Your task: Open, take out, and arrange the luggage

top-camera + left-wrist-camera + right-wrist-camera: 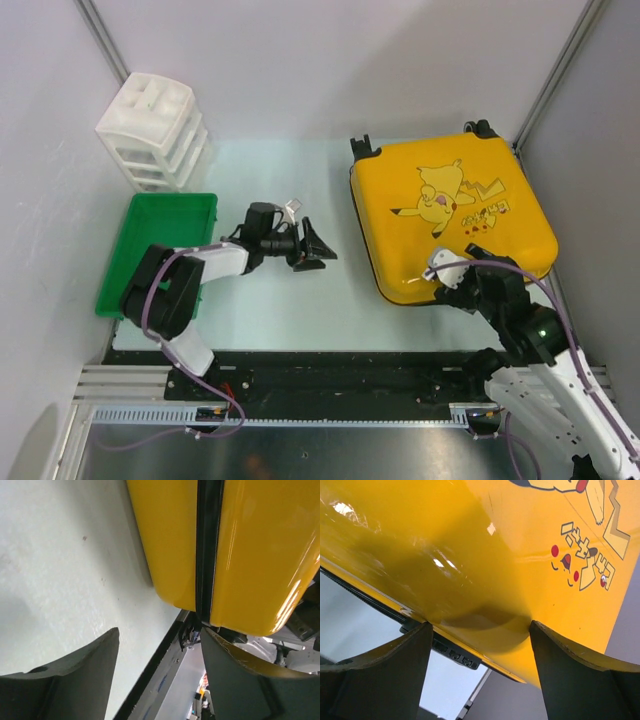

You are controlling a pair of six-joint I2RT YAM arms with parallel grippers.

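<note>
The yellow suitcase [450, 215] with the Pikachu print lies flat and closed on the right half of the table, wheels at its far edge. My left gripper [318, 249] is open and empty, a short way left of the case, pointing at its side. In the left wrist view the case's yellow shell [260, 555] and black zipper seam [207, 545] fill the top right. My right gripper [440, 272] is open at the case's near edge. In the right wrist view its fingers straddle the yellow lid [485, 570] just above the zipper edge, holding nothing.
A green plastic tray [160, 250] sits at the left beside the left arm. A white plastic drawer unit [152, 130] stands at the back left. Grey walls and metal posts enclose the table. The black front rail [330, 365] runs along the near edge.
</note>
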